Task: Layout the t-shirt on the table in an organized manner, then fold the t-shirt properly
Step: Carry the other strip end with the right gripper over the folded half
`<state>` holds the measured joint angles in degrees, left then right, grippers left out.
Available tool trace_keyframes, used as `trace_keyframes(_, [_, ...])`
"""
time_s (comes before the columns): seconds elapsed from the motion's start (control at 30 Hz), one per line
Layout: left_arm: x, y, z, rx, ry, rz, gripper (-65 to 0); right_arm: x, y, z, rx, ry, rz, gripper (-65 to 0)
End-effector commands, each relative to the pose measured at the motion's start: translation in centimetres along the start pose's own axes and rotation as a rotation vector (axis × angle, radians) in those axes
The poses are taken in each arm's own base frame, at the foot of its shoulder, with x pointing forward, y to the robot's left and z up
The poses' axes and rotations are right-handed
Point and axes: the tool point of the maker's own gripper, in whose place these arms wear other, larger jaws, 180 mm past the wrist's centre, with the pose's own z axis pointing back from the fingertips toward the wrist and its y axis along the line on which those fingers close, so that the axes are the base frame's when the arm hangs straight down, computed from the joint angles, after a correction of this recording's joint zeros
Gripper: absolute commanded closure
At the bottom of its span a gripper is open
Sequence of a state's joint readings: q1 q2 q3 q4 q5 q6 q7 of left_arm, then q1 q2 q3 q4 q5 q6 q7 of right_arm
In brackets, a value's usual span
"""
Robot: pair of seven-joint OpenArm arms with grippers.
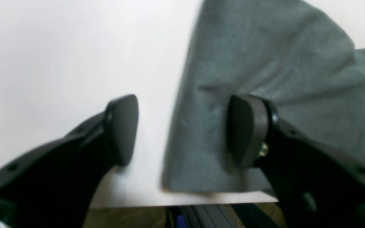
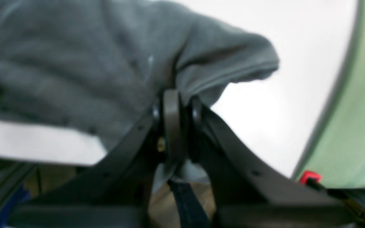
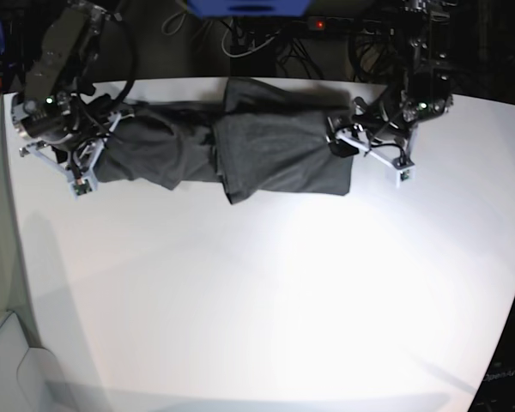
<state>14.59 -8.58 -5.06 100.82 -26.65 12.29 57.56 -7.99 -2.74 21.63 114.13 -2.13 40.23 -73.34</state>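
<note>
Plain charcoal-grey t-shirt [image 3: 240, 150] on matte white table [image 3: 266, 300], black end effectors, pale green surface [image 2: 356, 126] beyond.

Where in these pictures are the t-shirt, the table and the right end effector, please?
t-shirt [image 3: 275, 154]: base view, middle of the bunched cloth.
table [image 3: 266, 300]: base view, bare white top.
right end effector [image 2: 174, 104]: right wrist view, tips pinching the cloth.

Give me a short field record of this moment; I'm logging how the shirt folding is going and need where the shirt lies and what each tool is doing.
shirt: t-shirt, dark grey, bunched in a long strip along the far edge, not laid flat
surface: white table
right tool: shut on a fold of the shirt near a sleeve hem
left tool: open, one finger over the cloth, one over bare table, straddling the shirt's edge
folding: not yet begun
</note>
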Motion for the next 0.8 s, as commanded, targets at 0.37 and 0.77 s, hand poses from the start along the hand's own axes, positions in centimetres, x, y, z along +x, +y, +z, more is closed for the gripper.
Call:
trace_keyframes(0.37, [-0.3,0.7,-0.5,0.017,0.014,0.012,-43.4,6.5,8.7,2.4,0.341,-0.287,0.026,0.0])
trace_keyframes(0.77, [-0.2,0.5,-0.6,0.012,0.012,0.017,-43.4,11.0,16.8,7.7,0.743,-0.524,0.107,0.0])
